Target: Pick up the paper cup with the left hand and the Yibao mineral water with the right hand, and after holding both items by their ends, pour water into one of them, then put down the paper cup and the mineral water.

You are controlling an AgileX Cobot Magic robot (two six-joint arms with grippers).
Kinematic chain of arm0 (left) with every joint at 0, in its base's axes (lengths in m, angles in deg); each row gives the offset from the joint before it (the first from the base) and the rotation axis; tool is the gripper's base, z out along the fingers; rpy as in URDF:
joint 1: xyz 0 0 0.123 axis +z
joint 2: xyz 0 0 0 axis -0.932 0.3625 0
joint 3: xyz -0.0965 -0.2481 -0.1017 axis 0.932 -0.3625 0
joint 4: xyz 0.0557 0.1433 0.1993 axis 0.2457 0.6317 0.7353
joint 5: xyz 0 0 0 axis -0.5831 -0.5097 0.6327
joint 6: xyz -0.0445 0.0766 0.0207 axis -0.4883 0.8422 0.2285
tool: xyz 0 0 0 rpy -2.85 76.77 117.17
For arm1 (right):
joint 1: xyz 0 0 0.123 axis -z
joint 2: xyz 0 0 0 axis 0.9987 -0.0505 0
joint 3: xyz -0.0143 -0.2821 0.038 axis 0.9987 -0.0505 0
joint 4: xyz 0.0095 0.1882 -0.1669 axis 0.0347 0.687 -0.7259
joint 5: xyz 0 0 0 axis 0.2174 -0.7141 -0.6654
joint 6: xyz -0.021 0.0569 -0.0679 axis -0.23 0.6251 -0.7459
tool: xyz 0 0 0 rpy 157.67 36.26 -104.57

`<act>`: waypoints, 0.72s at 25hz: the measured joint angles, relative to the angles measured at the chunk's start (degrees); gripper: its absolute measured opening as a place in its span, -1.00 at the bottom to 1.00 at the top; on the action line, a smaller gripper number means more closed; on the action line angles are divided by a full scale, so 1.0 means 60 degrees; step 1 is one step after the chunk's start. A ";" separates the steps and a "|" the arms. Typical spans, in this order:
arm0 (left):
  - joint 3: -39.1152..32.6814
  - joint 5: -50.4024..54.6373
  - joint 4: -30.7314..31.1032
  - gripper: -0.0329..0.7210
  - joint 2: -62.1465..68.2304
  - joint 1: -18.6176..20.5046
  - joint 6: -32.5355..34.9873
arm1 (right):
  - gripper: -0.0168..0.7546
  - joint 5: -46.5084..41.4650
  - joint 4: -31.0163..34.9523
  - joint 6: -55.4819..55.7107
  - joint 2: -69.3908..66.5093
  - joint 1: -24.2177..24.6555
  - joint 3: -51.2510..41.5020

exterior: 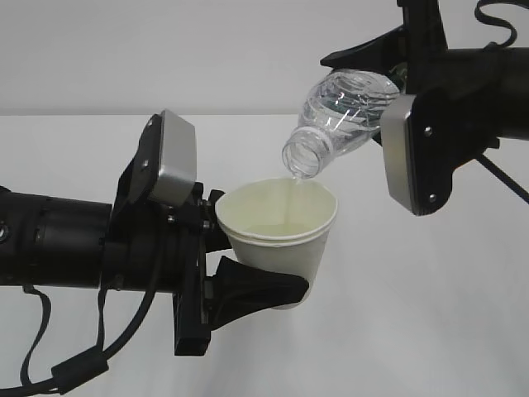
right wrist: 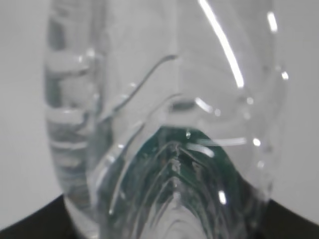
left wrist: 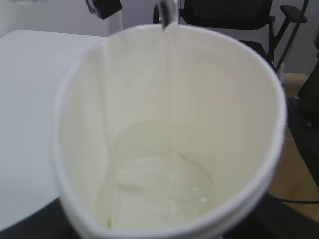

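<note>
My left gripper [exterior: 248, 269] is shut on the cream-white paper cup [exterior: 279, 227], holding it upright above the table. The cup [left wrist: 169, 129] fills the left wrist view, with a shallow pool of water at its bottom. My right gripper [exterior: 388, 70] is shut on the Yibao mineral water bottle [exterior: 343, 116], which is tilted mouth-down to the left, its open neck just over the cup's far rim. A thin stream of water [left wrist: 169, 55] runs into the cup. The clear ribbed bottle [right wrist: 164, 119] fills the right wrist view, its green label showing low in that frame; both grippers' fingers are mostly hidden.
The white table [exterior: 463, 314] lies below both arms. Beyond the table's edge, black office chairs [left wrist: 234, 20] stand on a wooden floor. Cables hang under my left arm [exterior: 50, 248].
</note>
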 joint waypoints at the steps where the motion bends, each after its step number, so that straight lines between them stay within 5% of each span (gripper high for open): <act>1: 0.0000 0.0000 0.0000 0.22 0.0000 0.0000 0.0000 | 0.11 0.0000 -0.0016 0.0000 0.0000 0.0000 0.0000; 18: 0.0000 0.0000 0.0000 0.22 0.0000 0.0000 0.0000 | 0.11 0.0000 -0.0162 0.0007 0.0000 0.0000 0.0000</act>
